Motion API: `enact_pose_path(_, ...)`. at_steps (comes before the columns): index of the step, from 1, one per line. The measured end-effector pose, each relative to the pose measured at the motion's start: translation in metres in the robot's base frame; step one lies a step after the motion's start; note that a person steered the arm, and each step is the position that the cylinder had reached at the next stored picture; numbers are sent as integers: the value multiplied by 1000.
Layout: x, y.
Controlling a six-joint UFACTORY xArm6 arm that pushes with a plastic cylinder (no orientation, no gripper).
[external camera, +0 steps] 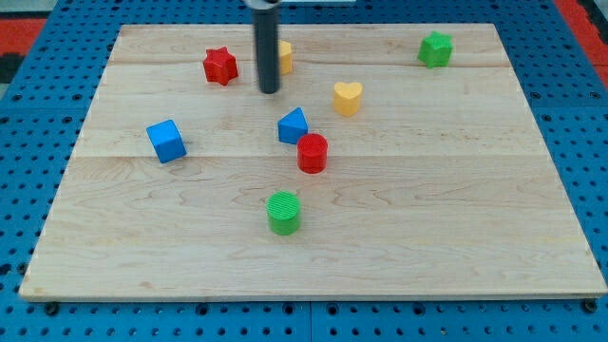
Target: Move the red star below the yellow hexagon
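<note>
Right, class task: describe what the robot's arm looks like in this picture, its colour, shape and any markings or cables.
Only the end effector shows: a straight, round rod, dark grey to black, smooth and slightly glossy. A wider light grey collar caps it at the view's top edge. My tip ends blunt and flat. No cables, markings or labels are visible, and the rest of the arm is out of view.

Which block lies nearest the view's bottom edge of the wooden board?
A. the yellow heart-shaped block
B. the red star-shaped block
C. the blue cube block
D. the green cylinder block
D: the green cylinder block sits lower in the view than every other block, below the red cylinder block and the blue cube block, while the red star-shaped block and the yellow heart-shaped block lie nearer the view's top.
</note>
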State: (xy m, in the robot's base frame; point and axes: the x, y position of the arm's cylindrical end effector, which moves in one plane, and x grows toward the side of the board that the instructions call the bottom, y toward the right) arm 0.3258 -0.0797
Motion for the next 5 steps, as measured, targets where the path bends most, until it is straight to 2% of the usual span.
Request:
enact_pose_path(1,9,-66)
enact_pose_path(2,-26,-114)
enact_pose_path(3,-55,-96)
enact_pose_path(5,-41,3)
